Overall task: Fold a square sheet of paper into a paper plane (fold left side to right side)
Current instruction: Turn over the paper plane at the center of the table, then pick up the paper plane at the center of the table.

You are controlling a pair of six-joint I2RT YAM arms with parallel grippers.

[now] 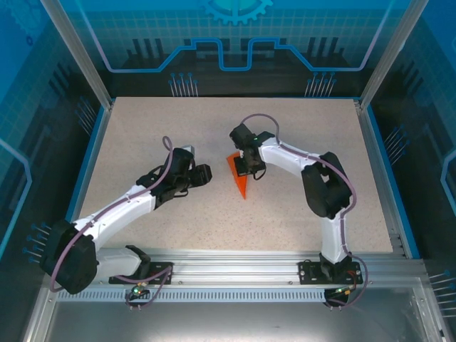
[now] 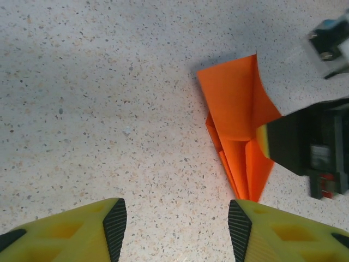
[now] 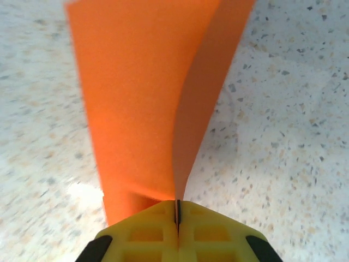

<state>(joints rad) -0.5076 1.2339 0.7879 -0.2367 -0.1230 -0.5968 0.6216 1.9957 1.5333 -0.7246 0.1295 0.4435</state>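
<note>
Orange paper plane (image 2: 234, 103) clamped in right gripper (image 3: 177, 208); left gripper (image 2: 177, 219), jaws apart, just beside

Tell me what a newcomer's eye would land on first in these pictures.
The bright orange-red paper, folded to a point, stands out against the pale speckled table near its middle. The right gripper is shut on one edge of it, with a flap raised off the surface. The left gripper hovers open just to the paper's left.
</note>
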